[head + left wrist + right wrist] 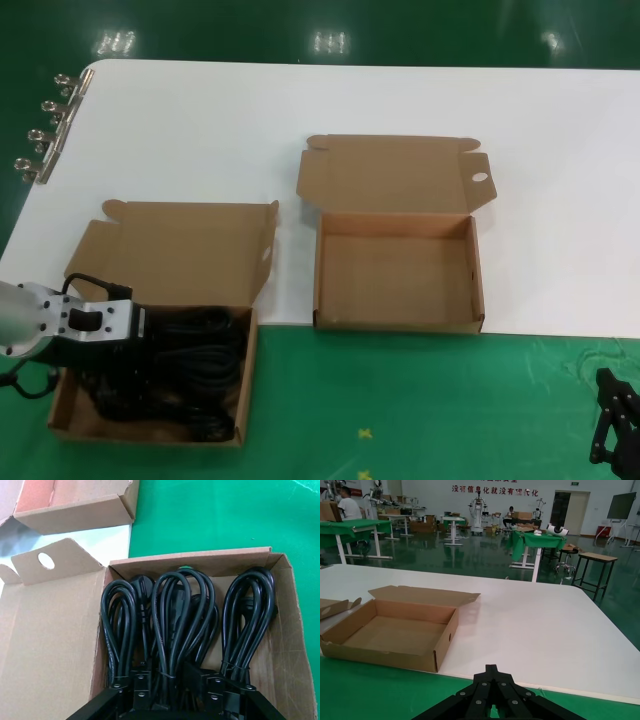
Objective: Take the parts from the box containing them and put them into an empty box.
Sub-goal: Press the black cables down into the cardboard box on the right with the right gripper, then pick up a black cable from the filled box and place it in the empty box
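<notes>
While the left gripper (150, 385) sits low inside the full box (246, 385), its fingers spread wide among the black coiled cords (175, 625), none is gripped yet. Empty box (398, 320) lies open to the right, on the white table (200, 130). Right gripper (612, 425) parked near the edge, fingers closed together.

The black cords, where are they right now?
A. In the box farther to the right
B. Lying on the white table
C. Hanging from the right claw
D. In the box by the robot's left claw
D: the black cords all sit coiled inside the box on the robot's left, where the left claw reaches in, while the other box has only bare cardboard inside.
</notes>
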